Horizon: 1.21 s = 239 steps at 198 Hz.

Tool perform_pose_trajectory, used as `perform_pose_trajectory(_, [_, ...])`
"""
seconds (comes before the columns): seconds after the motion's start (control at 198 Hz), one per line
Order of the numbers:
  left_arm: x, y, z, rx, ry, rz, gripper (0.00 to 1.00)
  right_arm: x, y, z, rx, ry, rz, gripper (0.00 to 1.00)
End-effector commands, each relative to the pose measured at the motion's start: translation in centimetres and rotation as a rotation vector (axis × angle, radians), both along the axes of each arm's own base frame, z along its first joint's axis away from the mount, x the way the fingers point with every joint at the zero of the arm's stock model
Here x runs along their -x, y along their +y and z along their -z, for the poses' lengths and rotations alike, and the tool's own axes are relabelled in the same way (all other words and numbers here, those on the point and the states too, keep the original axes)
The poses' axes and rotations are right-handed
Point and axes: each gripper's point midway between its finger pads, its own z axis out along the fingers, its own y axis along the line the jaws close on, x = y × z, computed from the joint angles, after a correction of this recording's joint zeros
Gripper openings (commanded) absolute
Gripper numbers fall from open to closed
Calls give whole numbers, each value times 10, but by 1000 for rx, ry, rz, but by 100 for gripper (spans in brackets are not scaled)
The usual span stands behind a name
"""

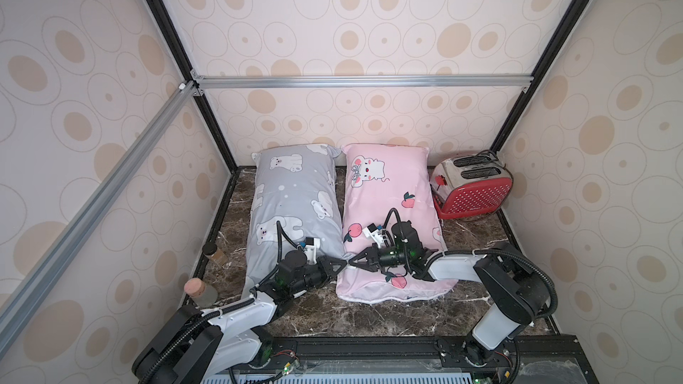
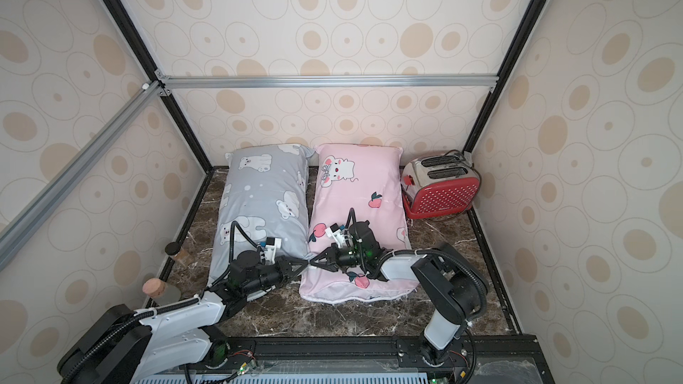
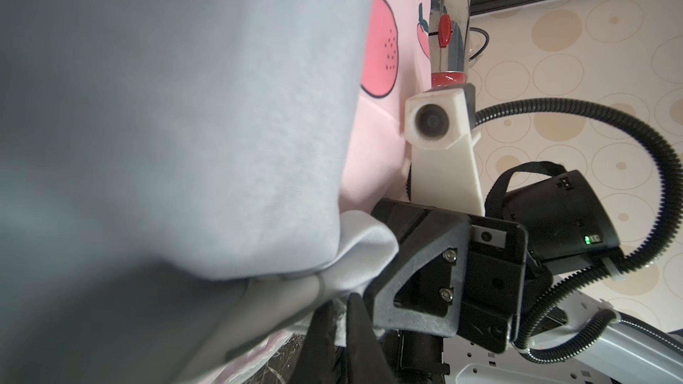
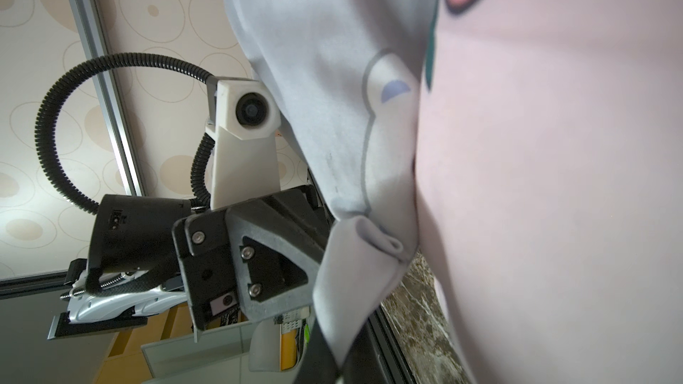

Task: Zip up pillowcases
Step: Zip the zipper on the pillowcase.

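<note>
6 o'clock: counter (image 1: 369,315) bare, free passage. Centre to 12: grey pillow (image 1: 292,193) and pink pillow (image 1: 384,197), touching at near ends. 2 o'clock: toaster (image 1: 473,193). 8 o'clock edge: corked bottle (image 1: 203,293), jar (image 1: 214,253).

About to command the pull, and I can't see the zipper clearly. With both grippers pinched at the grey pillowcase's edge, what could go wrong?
1. The left gripper and right gripper are shut on the grey pillowcase almost tip to tip; they may collide.
2. No zipper pull shows in any view, so a pull may only drag cloth.
3. The pink pillowcase presses against that edge and could get snagged or shoved.
</note>
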Motion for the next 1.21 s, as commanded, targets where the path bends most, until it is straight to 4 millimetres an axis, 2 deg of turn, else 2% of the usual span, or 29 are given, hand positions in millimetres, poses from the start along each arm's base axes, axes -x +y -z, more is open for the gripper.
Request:
perform_pose_trajectory(0.0, [-5,-4,-10,-1,-32,0,8,1,1,2,-5,6,5,0])
perform_pose_trajectory(0.293, [-5,-2,-2,-73,-19,4,2,4,-1,0,5,2,-2,0])
perform_pose_trajectory(0.475, [-7,10,5,-149,-24,-39,0,3,-5,-7,23,-21,7,0])
perform_pose_trajectory(0.728, [1,38,19,-304,-17,-94,0,1,-13,-23,70,-91,14,0])
perform_pose_trajectory(0.885, [14,58,34,-435,34,-97,0,-2,-15,-34,93,-114,10,0])
perform_pose_trajectory(1.204, [47,119,64,-760,176,-138,0,9,-17,-29,225,-141,-40,0])
